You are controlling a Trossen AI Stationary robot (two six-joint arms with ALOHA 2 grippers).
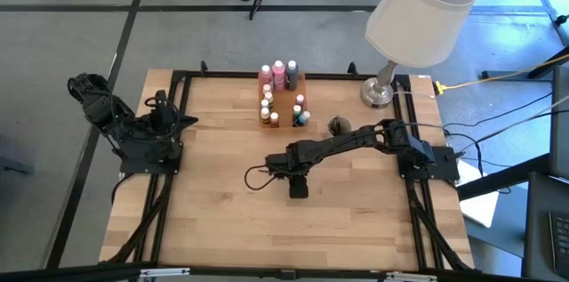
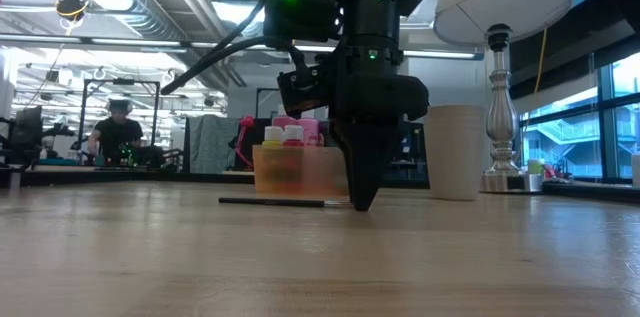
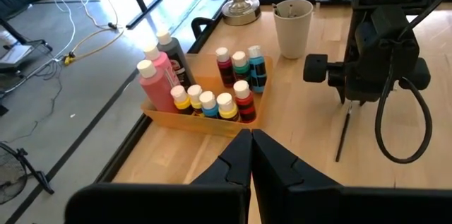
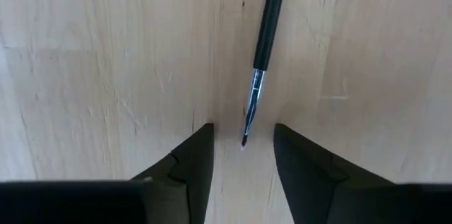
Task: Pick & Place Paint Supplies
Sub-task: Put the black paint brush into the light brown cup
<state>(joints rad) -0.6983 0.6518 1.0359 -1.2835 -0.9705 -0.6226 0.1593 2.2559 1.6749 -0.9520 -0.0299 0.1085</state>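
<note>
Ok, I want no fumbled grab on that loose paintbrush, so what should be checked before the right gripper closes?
1. Right gripper straddles the paintbrush tip: ok.
2. Fingers apart, nothing held: ok.
3. Brush flat on the table, alone: ok.
4. Grip falls on the handle, not the bristle end: not ok.
5. Fingertips at table level: ok in low view.
6. Left gripper shut and back at the table's left side: ok.

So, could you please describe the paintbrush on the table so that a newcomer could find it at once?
Start at the orange tray of paint bottles near the table's far edge, then look toward the table's middle, where the right gripper points straight down. The paintbrush lies flat on the bare wood, its tip between the open fingers: the only thin dark stick, and outside the tray.
</note>
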